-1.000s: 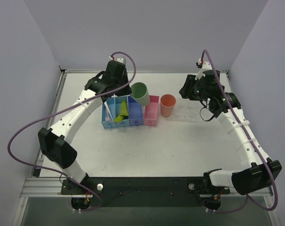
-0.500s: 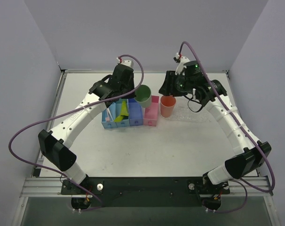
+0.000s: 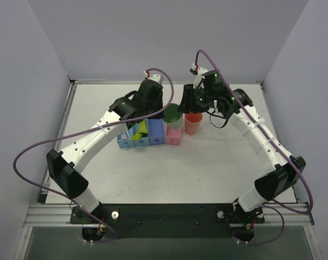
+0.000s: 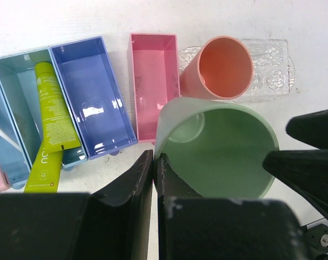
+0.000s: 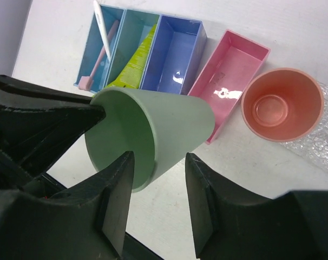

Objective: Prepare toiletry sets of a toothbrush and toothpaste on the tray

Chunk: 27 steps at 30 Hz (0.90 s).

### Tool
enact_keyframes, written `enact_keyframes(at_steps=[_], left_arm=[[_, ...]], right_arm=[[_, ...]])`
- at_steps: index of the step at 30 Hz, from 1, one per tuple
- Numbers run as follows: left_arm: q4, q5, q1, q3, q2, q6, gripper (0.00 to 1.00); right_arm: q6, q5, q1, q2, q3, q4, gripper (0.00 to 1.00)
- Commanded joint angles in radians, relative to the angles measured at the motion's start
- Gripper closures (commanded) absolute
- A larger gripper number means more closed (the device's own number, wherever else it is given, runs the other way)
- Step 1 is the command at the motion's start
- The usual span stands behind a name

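Top camera sits high behind the arm bases, looking down and forward over the whole table (image 3: 207,162). Both wrist cameras are in tight, aimed steeply down, and they overlap on the green cup (image 4: 218,146), pink box (image 4: 152,81), blue bins (image 4: 91,92) and tray (image 4: 267,65).

White flat table (image 3: 207,162). Directly on it, 3 items: pink rectangular plastic box (image 4: 152,86), approx. mid-table toward far side; row of blue open-top plastic bins (image 4: 91,97) just left of pink box, parallel w/ it; clear bumpy oblong plastic tray (image 4: 272,65) just right of pink box, lying crosswise.
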Motion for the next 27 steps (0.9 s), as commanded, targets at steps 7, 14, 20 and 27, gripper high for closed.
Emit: enact_keyframes(at_steps=[7,14,20,27], left_arm=[[0.011,-0.015,-0.041,0.095,0.024,-0.003,1.00],[-0.005,-0.006,-0.052,0.139,0.062,0.010,1.00],[-0.003,0.014,-0.055,0.164,0.071,0.023,1.00],[0.057,0.057,-0.055,0.129,0.051,0.028,0.91]], right_arm=[[-0.083,0.191,0.047,0.069,0.065,-0.106,0.65],[-0.110,0.250,0.056,0.085,0.077,-0.106,0.75],[-0.117,0.277,0.055,0.079,0.065,-0.108,0.97],[-0.107,0.263,0.039,0.067,0.065,-0.097,1.00]])
